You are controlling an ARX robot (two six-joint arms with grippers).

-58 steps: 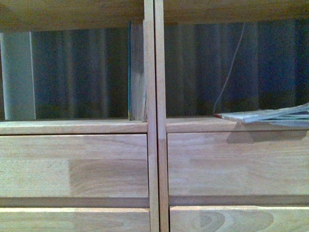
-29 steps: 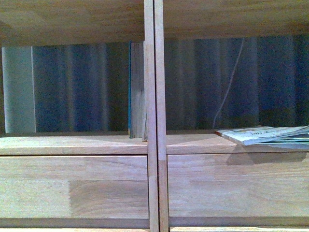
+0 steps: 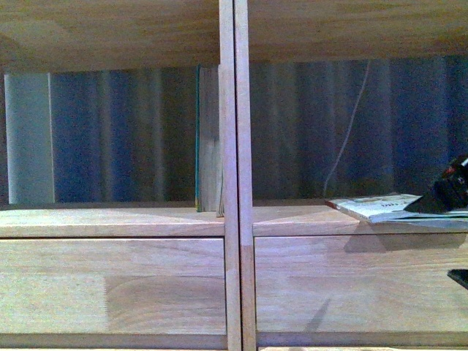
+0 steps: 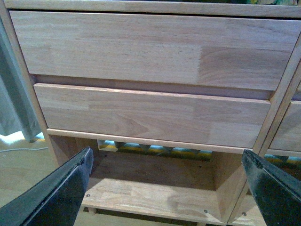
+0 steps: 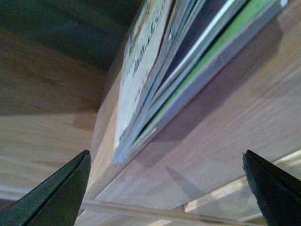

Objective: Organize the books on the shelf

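Observation:
The light-wood shelf [image 3: 113,219] fills the front view, with a central divider [image 3: 235,175] and flat drawer fronts [image 3: 110,281]. A teal-covered book [image 3: 208,139] stands upright in the left cubby against the divider. A thin pale paperback [image 3: 376,207] lies flat in the right cubby, overhanging the shelf edge. My right gripper [image 3: 455,234] is open at the right edge, one finger above the paperback's end and one below. The right wrist view shows the paperback [image 5: 160,70] close ahead between my open fingers [image 5: 51,197]. My left gripper [image 4: 167,188] is open in front of the lower drawers [image 4: 150,115].
A pale panel [image 3: 29,139] stands at the left cubby's far left. A thin cable [image 3: 347,131] hangs down the back of the right cubby. Below the drawers, the left wrist view shows an open bottom cubby [image 4: 150,197] and floor with grey cloth [image 4: 11,108].
The front view has shifted upward, so the shelf boards sit lower in frame. My right gripper has come into view at the right edge beside the paperback.

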